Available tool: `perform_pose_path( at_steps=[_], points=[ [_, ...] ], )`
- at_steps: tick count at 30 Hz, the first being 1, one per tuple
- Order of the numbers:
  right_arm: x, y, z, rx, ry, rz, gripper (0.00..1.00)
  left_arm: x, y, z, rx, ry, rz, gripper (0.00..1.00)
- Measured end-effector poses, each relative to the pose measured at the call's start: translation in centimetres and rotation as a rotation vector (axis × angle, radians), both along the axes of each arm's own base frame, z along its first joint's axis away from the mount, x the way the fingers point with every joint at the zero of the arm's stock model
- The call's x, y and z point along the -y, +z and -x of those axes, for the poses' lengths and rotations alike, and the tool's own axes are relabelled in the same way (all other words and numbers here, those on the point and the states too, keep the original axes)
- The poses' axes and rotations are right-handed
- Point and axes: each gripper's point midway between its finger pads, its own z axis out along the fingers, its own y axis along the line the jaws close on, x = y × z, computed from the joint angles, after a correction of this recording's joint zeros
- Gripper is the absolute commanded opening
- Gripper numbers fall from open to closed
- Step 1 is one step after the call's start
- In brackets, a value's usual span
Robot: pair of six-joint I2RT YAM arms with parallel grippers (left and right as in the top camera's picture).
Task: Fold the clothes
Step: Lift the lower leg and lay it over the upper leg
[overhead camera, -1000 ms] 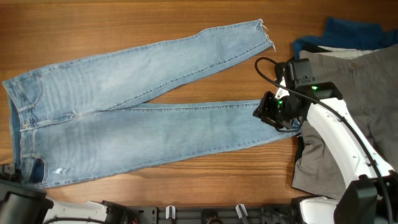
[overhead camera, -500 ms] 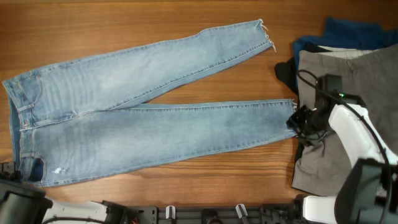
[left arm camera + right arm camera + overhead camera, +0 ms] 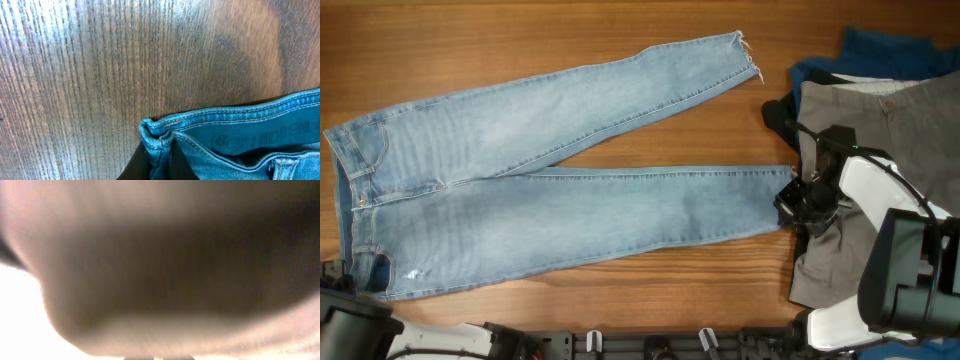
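Overhead, my feed is bright and even, lit from above. The jeans (image 3: 550, 190) read sharp down to their faded patches and frayed hem, and they throw only a thin, soft shadow onto the table (image 3: 520, 30) along their lower edge. On the left wrist camera the colours turn cooler and greyer. The stitching on the jeans (image 3: 235, 135) is crisp, the wood grain just above it is sharp, a broad soft shadow sits on the table (image 3: 75, 75) above and right of the denim, and a pale sheen washes the wood up and left of it. The right wrist feed is wholly out of focus: a murky brown smear with blown-out white patches, and I cannot tell what it shows.
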Motion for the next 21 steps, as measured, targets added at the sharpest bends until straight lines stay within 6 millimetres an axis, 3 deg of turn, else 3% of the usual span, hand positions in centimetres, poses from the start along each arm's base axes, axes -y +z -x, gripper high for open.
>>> perform_pose_path(
  at_steps=[3,6,7,10,13,16,18,21],
  points=[
    [-0.3,1.4,0.6,-0.011,0.025,-0.018,0.04,0.5,0.2,0.2,-0.009,0.000,0.025,0.04],
    [-0.2,6.1,-1.2,0.106,0.066,-0.014,0.04,2.9,1.0,0.9,-0.031,0.002,0.111,0.04],
    [-0.1,9.2,-2.6,0.201,0.082,-0.003,0.04,3.6,2.2,1.1,-0.029,0.003,0.118,0.04],
    [0.0,15.4,-4.8,0.361,0.096,0.016,0.04,3.6,5.3,1.1,-0.003,0.005,0.049,0.04],
    [0.1,24.1,-7.3,0.608,0.115,0.054,0.04,3.2,11.3,0.9,0.055,0.011,-0.136,0.04],
    [0.1,29.4,-8.6,0.755,0.125,0.074,0.04,3.5,14.7,1.2,0.080,0.023,-0.240,0.04],
    [0.1,31.2,-9.5,0.826,0.127,0.082,0.04,3.8,15.8,1.7,0.077,0.036,-0.272,0.04],
    [0.1,31.8,-10.3,0.856,0.110,0.080,0.04,4.0,16.3,1.9,0.071,0.043,-0.286,0.04]
  ],
)
